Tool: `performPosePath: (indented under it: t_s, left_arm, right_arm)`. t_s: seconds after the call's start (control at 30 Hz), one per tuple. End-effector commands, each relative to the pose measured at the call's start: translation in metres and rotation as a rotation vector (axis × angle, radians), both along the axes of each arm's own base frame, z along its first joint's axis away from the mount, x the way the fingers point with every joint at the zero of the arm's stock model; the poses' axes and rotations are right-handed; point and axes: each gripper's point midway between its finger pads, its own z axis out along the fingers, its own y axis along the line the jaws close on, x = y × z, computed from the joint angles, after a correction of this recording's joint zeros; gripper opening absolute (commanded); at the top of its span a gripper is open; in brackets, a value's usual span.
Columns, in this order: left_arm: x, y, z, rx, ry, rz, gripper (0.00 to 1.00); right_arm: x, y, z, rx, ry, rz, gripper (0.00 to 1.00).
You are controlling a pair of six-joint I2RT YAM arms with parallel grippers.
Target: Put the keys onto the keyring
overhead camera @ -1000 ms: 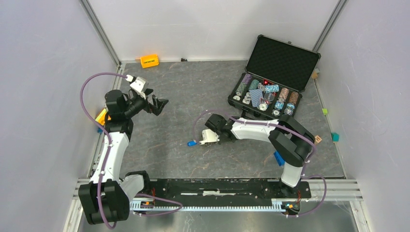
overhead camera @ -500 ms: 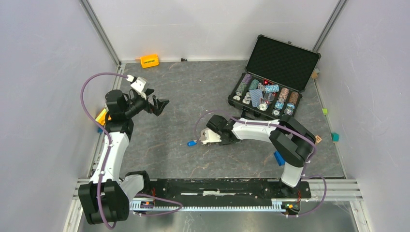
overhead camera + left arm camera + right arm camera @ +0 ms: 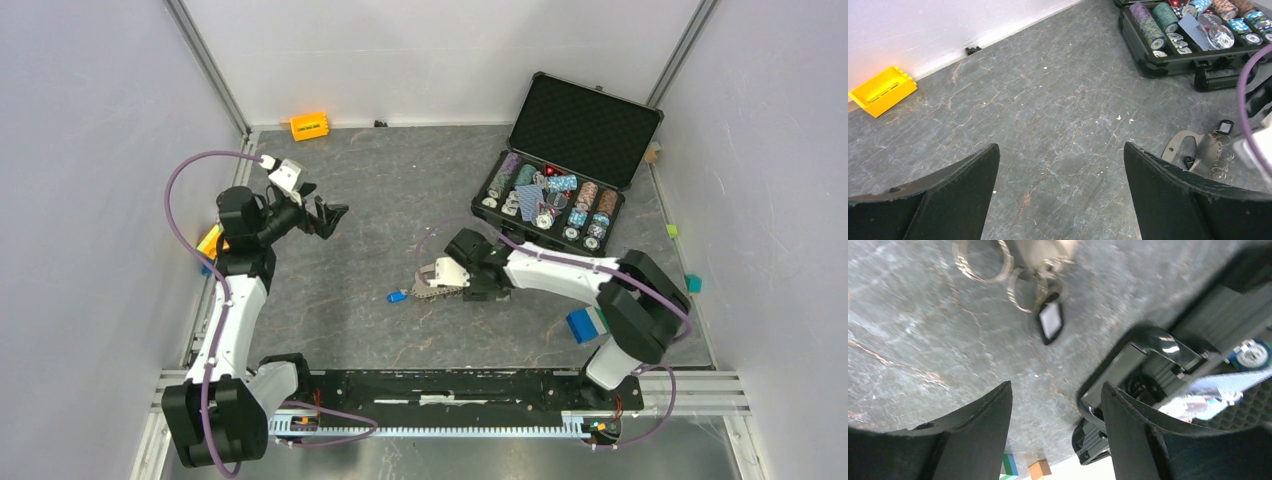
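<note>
The keyring point(image 3: 432, 290), a flat grey-beige piece with a bumpy edge, lies on the dark stone table mid-scene. A blue key point(image 3: 397, 296) lies just left of it. My right gripper point(image 3: 472, 283) is just right of the keyring and open. In the right wrist view nothing is between its fingers point(image 3: 988, 420). Beyond them lie a black key point(image 3: 1050, 322) and metal split rings point(image 3: 983, 260) at the keyring's end. My left gripper point(image 3: 325, 215) hovers wide open at the far left over bare table. Its wrist view shows the keyring point(image 3: 1193, 150) and black key point(image 3: 1225, 126) at the right.
An open black case point(image 3: 583, 125) of poker chips stands at the back right, close behind the right gripper, its latch point(image 3: 1148, 355) near the fingers. An orange block point(image 3: 309, 126) lies by the back wall. A blue block point(image 3: 582, 325) and small coloured cubes point(image 3: 693, 283) sit at the right.
My right gripper has opened and drawn back to the right, uncovering the keyring, which lies on the table. The left arm has not moved.
</note>
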Motion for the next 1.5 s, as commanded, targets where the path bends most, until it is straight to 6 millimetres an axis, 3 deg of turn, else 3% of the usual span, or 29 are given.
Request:
performPosePath:
  t_s: [0.0, 0.2, 0.4, 0.53, 0.7, 0.83, 1.07, 1.3, 1.47]
  left_arm:
    - [0.004, 0.007, 0.019, -0.019, -0.057, 0.073, 1.00]
    - [0.011, 0.020, 0.022, -0.098, -0.066, 0.192, 1.00]
    - [0.011, 0.031, 0.029, -0.128, -0.065, 0.277, 1.00]
    - [0.011, 0.035, 0.035, -0.149, -0.074, 0.310, 1.00]
    - [0.002, 0.031, 0.041, -0.141, -0.064, 0.288, 1.00]
    - [-0.010, 0.033, 0.040, -0.135, -0.045, 0.310, 1.00]
    - [-0.034, 0.030, 0.033, -0.114, -0.007, 0.306, 1.00]
    - [-0.043, 0.031, 0.039, -0.108, -0.128, 0.308, 1.00]
    - [-0.043, 0.033, 0.027, -0.118, -0.144, 0.325, 1.00]
  right_arm:
    - [0.013, 0.004, 0.036, 0.179, -0.064, -0.065, 0.71]
    - [0.035, 0.007, 0.074, 0.404, -0.176, -0.120, 0.75]
    - [0.057, -0.004, 0.110, 0.622, -0.321, -0.209, 0.77]
    - [0.070, -0.017, 0.144, 0.772, -0.452, -0.272, 0.80]
    - [0.078, -0.046, 0.177, 0.883, -0.600, -0.416, 0.98]
    - [0.080, -0.071, 0.196, 0.934, -0.717, -0.537, 0.98]
    - [0.071, -0.094, 0.208, 1.043, -0.869, -0.620, 0.98]
    - [0.064, -0.079, 0.198, 1.111, -0.822, -0.534, 0.98]
    - [0.058, -0.071, 0.203, 1.158, -0.799, -0.489, 0.98]
